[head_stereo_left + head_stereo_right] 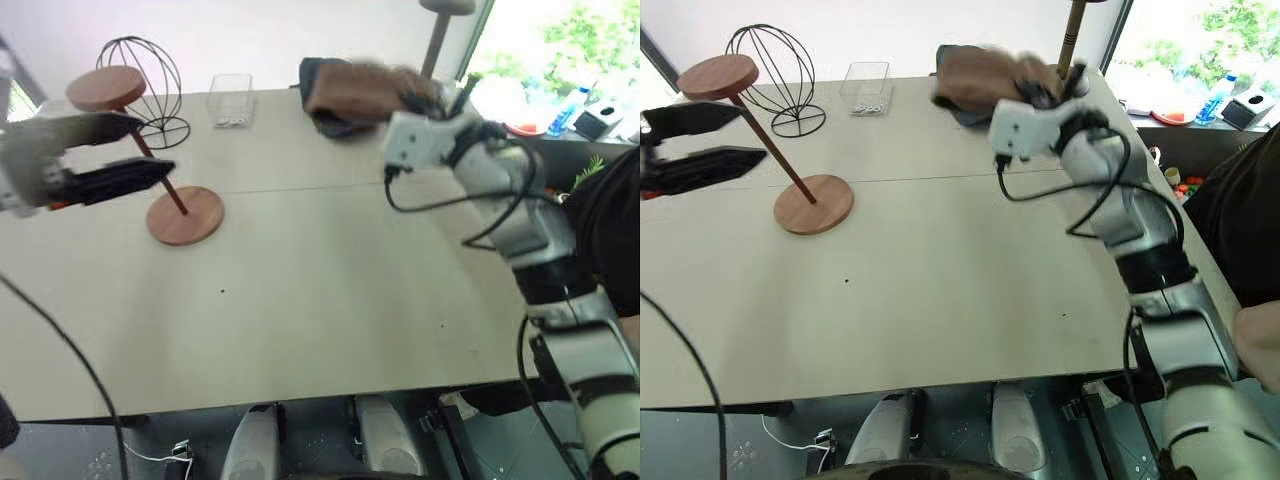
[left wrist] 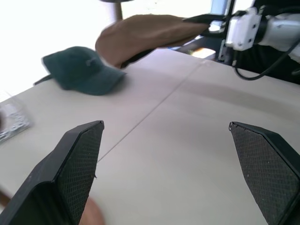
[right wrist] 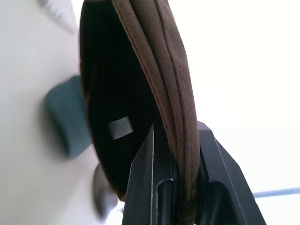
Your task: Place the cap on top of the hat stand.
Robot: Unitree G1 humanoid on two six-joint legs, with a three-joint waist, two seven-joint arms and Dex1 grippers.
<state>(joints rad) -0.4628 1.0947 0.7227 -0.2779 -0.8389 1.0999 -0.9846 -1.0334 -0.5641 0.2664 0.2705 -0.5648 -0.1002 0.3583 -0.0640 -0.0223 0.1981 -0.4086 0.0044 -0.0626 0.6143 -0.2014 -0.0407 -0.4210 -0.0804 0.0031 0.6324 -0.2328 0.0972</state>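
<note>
My right gripper (image 3: 178, 136) is shut on the edge of the brown cap (image 1: 358, 90), which hangs raised above the far middle of the table. The cap's dark inside faces the right wrist camera. Also in the left wrist view, the cap (image 2: 150, 32) hangs from the right gripper (image 2: 206, 21). The reddish wooden hat stand (image 1: 717, 77) is on the table's left, its slanted rod running down to a round base (image 1: 815, 203). My left gripper (image 1: 725, 140) hovers open just left of the rod with nothing between its fingers (image 2: 70, 168).
A dark green baseball cap (image 2: 82, 70) lies on the table below the raised cap. A black wire head stand (image 1: 770, 65) and a clear plastic box (image 1: 865, 88) sit at the back left. A grey mushroom stand (image 1: 440, 40) rises at the back right. A person (image 1: 1240, 200) stands at the right edge.
</note>
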